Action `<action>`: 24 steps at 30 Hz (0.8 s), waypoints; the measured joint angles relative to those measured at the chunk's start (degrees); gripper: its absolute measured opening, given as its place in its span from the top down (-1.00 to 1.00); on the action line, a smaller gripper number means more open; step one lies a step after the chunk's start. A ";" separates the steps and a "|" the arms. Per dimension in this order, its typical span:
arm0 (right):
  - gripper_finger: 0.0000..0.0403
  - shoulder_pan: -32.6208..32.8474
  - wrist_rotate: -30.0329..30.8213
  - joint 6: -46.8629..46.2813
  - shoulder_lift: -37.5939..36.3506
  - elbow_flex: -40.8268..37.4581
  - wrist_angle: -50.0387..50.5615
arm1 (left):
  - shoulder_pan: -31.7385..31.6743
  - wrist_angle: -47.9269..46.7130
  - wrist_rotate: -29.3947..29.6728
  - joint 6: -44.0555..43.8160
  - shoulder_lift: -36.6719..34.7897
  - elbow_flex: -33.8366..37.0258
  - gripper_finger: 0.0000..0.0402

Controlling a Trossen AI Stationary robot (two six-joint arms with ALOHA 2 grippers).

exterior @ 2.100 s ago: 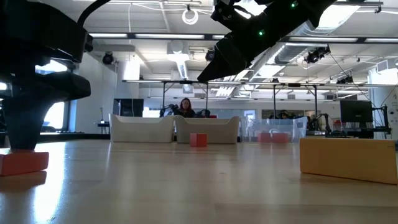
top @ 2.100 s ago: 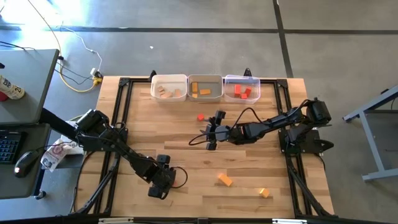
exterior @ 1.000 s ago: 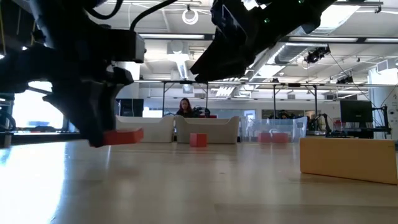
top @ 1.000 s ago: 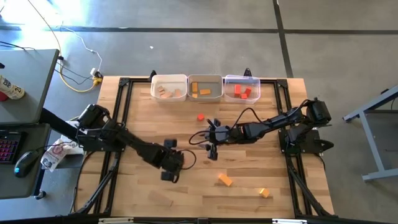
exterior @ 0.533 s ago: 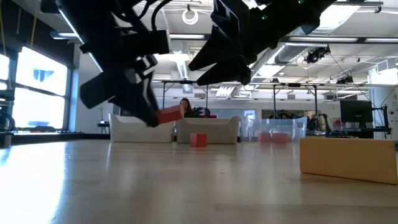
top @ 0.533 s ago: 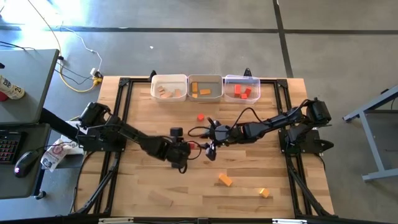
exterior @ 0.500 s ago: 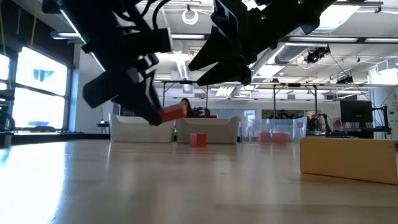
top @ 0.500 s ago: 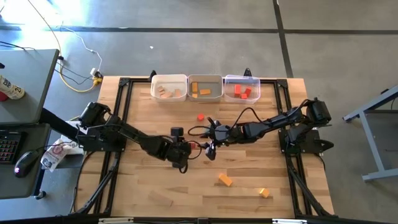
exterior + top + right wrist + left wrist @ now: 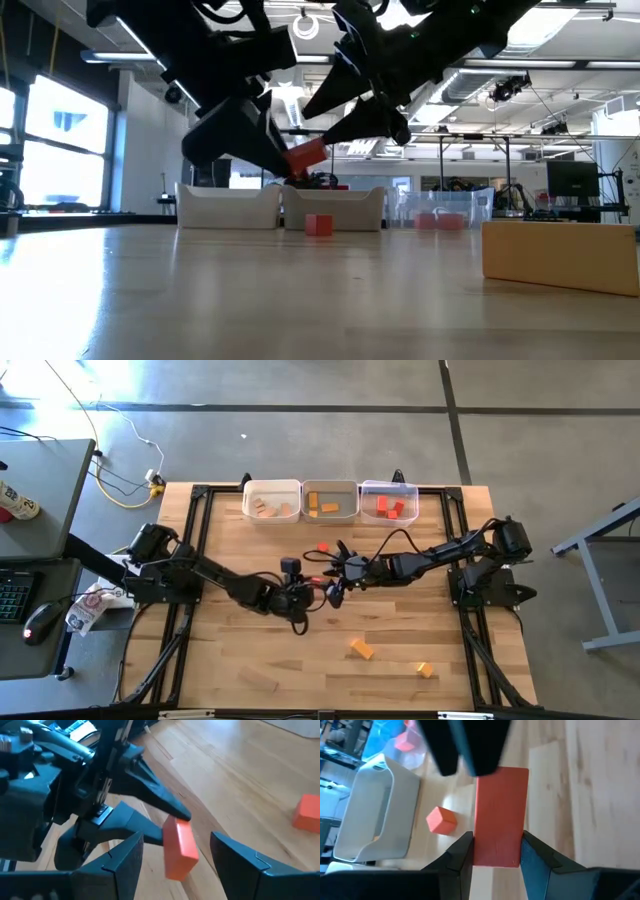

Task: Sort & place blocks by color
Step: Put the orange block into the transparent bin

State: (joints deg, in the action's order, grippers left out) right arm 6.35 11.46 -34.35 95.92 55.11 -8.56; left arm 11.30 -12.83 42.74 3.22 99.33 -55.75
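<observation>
My left gripper [image 9: 304,591] is over the table's middle, shut on a red bar [image 9: 500,815]. The bar also shows in the low view [image 9: 307,155] and in the right wrist view [image 9: 179,847]. My right gripper [image 9: 336,586] faces it from the right, open. Its fingers [image 9: 122,862] stand on either side of the bar's free end, and no touch shows. A red cube [image 9: 322,547] rests on the table just beyond both grippers. Two orange blocks [image 9: 361,649] [image 9: 426,670] and a light wood bar [image 9: 258,680] lie near the front edge. My left gripper pinches the red bar by its two long sides, near its rear end [image 9: 496,855], between its two fingers [image 9: 462,852]. The fingers come from the table's left and lie along the bar. The bar sticks out ahead of them, tilted upward, clear of the table.
Three bins stand in a row at the far edge: a white one with light wood blocks [image 9: 272,500], a middle one with orange blocks [image 9: 330,500], and a clear one with red blocks [image 9: 389,501]. A person sits in the room behind [image 9: 297,170].
My left gripper has carried the red bar up from the near left of the table toward the middle and my right gripper. The bar has risen clear and now tips upward. My right gripper has moved only a little.
</observation>
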 joint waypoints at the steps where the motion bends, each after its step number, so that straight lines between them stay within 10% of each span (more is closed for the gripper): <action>1: -0.08 0.00 0.00 -0.32 0.02 0.00 0.28 | -0.25 0.46 0.15 0.13 0.00 0.00 0.49; 15: -0.05 0.00 4.41 -1.61 0.02 0.00 3.28 | -2.79 8.50 1.58 9.60 0.00 0.00 0.47; 24: 0.55 -0.44 2.73 0.03 0.02 0.00 3.67 | -4.77 11.11 0.62 13.49 -0.02 0.00 0.46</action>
State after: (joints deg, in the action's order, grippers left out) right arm 5.91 14.19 -34.32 95.94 55.11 -4.89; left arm 6.53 -1.72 43.36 16.71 99.31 -55.75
